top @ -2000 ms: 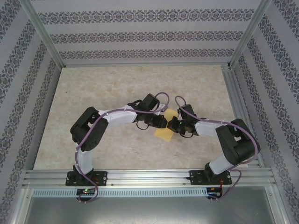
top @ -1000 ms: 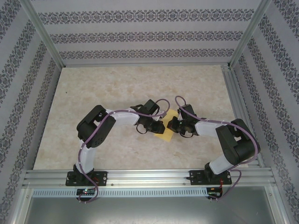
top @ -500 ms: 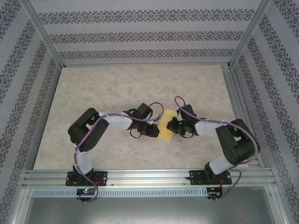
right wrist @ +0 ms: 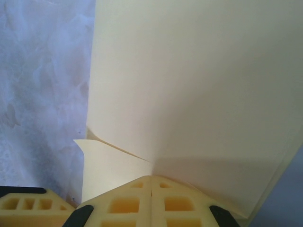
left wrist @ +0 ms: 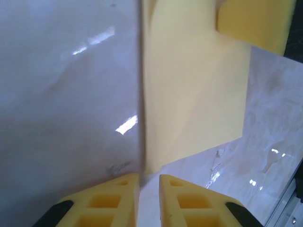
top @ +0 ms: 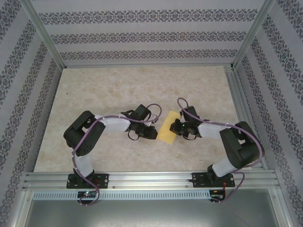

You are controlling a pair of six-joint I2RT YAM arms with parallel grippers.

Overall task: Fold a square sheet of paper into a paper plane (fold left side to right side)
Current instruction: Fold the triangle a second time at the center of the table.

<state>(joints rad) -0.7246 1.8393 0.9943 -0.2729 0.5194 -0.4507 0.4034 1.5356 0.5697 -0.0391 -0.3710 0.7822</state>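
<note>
Sheet [top: 167,128] folded, long axis running away from me, between grippers. I see left gripper [left wrist: 149,176] slightly parted, just off its left edge; right gripper [right wrist: 151,179] closed, probably pinching the right edge.

- You have no writing, label, brand, number or sign to read in any of the views.
- The sheet of paper [top: 168,130], just right of the table's middle towards 3 o'clock, shows you only plain yellow faces with no print.
- The patterned walls [top: 142,35] at 12, 9 and 3 o'clock carry repeated ornamental bands, and none of it forms letters or figures.
</note>
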